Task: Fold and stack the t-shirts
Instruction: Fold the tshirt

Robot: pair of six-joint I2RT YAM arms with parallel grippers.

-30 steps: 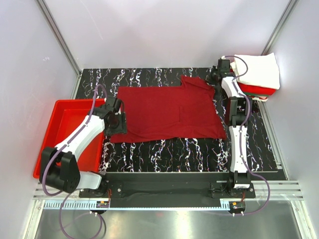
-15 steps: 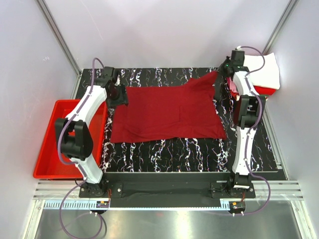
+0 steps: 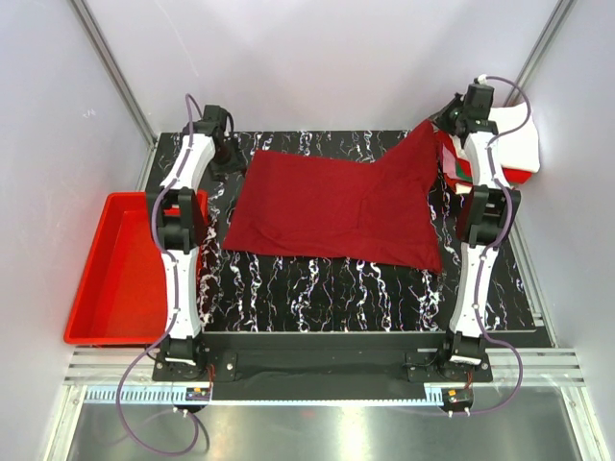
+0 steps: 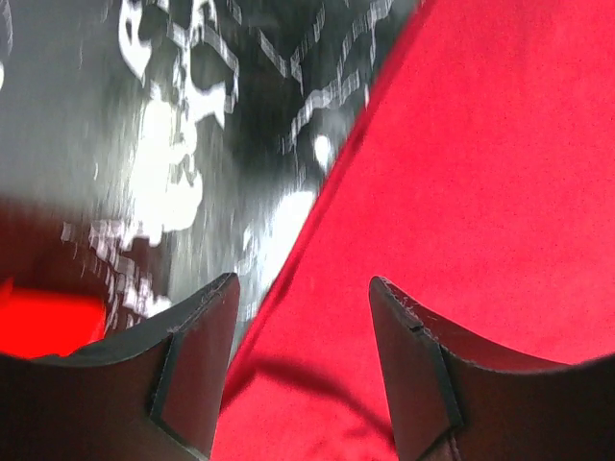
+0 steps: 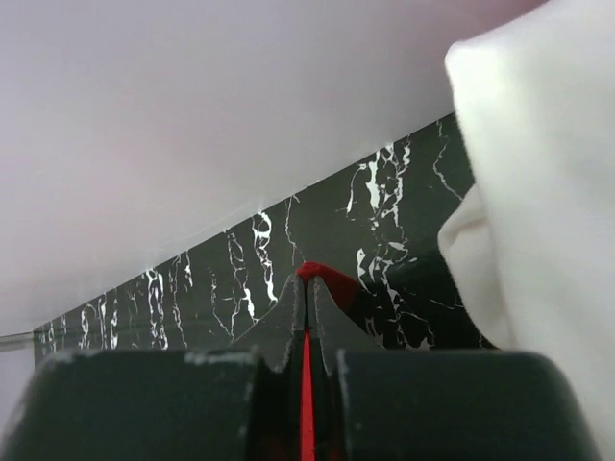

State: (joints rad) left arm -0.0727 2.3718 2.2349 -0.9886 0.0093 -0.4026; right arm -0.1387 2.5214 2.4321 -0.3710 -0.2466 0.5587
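Tabletop (image 3: 317,288) of glossy black marble-pattern laminate with white veining, rectangular, closed in by plain pale grey walls (image 3: 317,58) with bare aluminium posts (image 3: 115,72) slanting up the back corners. Plain dark maroon-red cotton t-shirt (image 3: 332,206), soft and matte, spread open across the middle of the tabletop, mostly flat with shallow wrinkles, far right corner drawn up off the surface toward the back right. Right gripper (image 3: 448,122) at that raised corner, black jaws closed on the t-shirt, a thin sliver of red cloth pinched between the tips in the wrist view. Left gripper (image 3: 231,161) at the far left of the tabletop, just beside the far left corner of the t-shirt, pointing down, jaws apart and holding nothing; two dark, wedge-shaped fingers (image 4: 197,375) in the wrist view, the cloth edge running between them over blurred marble pattern. Stack of folded t-shirts (image 3: 509,139) at the back right corner, thick white one on top, bright red layer beneath, close beside the right arm; white folded bulk filling the right side of the right wrist view. Rigid bright red plastic tray (image 3: 91,288), shallow, rectangular, rounded rim, against the left edge of the tabletop.
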